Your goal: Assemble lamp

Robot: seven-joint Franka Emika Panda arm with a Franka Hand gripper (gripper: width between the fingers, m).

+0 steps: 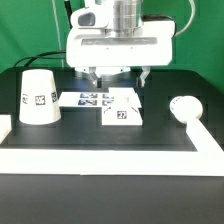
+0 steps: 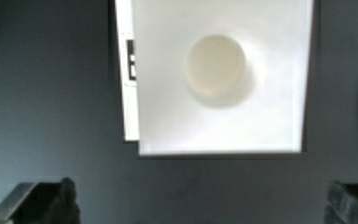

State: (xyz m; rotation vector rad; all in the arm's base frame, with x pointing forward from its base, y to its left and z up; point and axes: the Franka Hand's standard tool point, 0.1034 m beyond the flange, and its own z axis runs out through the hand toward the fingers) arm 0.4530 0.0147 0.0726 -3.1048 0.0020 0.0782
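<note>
The flat square lamp base (image 1: pixel 122 108) lies on the black table mat, a tag on its front edge. In the wrist view the base (image 2: pixel 220 75) shows its round socket hole. My gripper (image 1: pixel 117 73) hangs open above the far edge of the base, its fingers (image 2: pixel 44 202) spread wide with nothing between them. The cone shade (image 1: pixel 39 97) stands upright at the exterior view's left. The round-headed bulb (image 1: pixel 183 105) lies at the exterior view's right.
The marker board (image 1: pixel 85 98) lies flat just to the exterior view's left of the base. A white raised rim (image 1: pixel 100 155) borders the front of the mat.
</note>
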